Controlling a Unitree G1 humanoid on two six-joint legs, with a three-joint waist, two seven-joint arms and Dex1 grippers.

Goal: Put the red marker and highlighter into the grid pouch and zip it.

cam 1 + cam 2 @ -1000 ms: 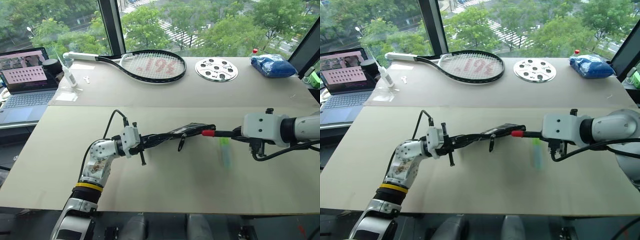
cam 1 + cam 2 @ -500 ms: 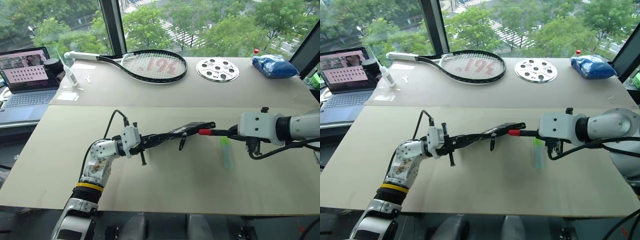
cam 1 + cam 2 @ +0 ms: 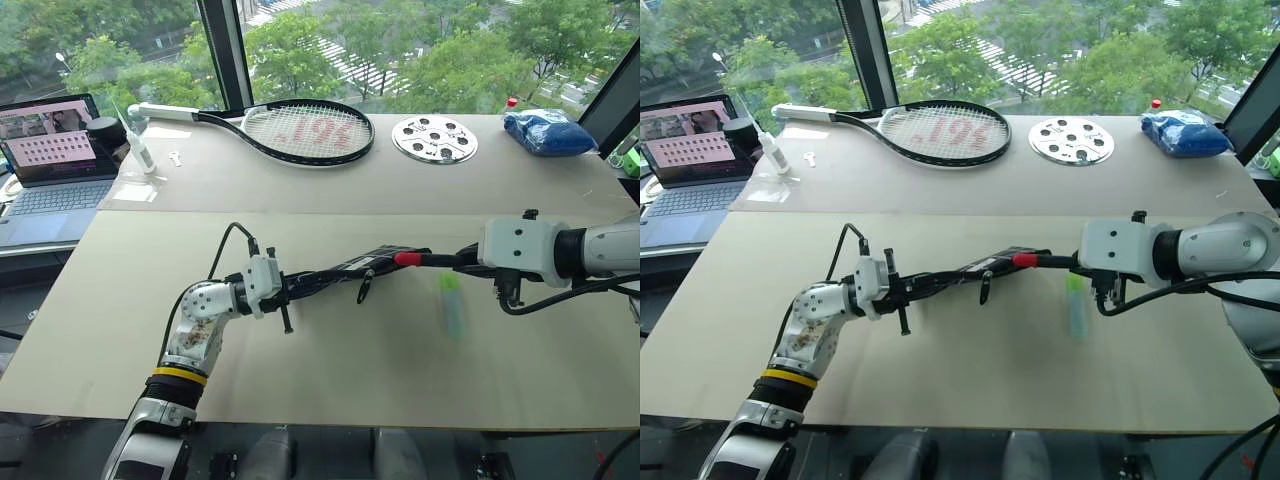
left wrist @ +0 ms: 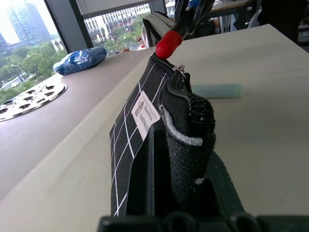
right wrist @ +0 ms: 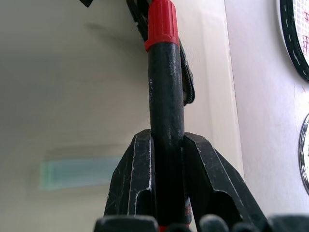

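Marker at pouch mouth; highlighter waiting on desk.

Grid pouch: pinched shut in left hand, held level as a target. Red marker: clamped in right hand, cap at opening. Highlighter: lying just below right hand.

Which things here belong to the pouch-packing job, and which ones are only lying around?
Job:
- red marker, in right gripper
- grid pouch, in left gripper
- highlighter, on table

Lying about:
- tennis racket
- laptop
- perforated disc
- blue bag
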